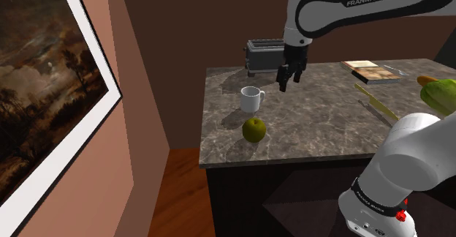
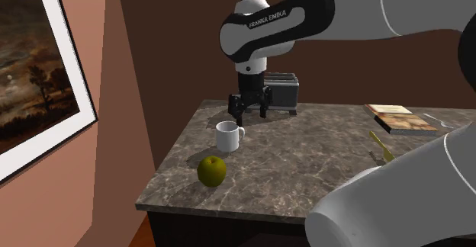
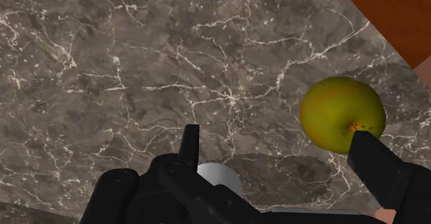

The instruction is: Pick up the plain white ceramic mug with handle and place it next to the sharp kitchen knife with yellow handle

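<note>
A white mug (image 1: 252,98) (image 2: 227,136) with a handle stands upright on the dark marble counter (image 1: 329,129) (image 2: 305,173). My gripper (image 1: 289,82) (image 2: 250,116) hangs open above the counter, just beyond the mug on the toaster's side, holding nothing. In the wrist view the gripper (image 3: 276,150) has its fingers wide apart, and a sliver of the mug (image 3: 219,175) shows low between them. The knife (image 1: 375,102) (image 2: 381,146), long with a yellowish handle, lies flat far off toward the shoulder view's right.
A green-yellow apple (image 1: 253,129) (image 2: 211,171) (image 3: 342,114) sits close in front of the mug. A grey toaster (image 1: 264,55) (image 2: 284,91) stands at the counter's back. A book (image 1: 372,70) (image 2: 400,119) lies beyond the knife. Wooden floor (image 1: 179,199) lies past the counter's edge.
</note>
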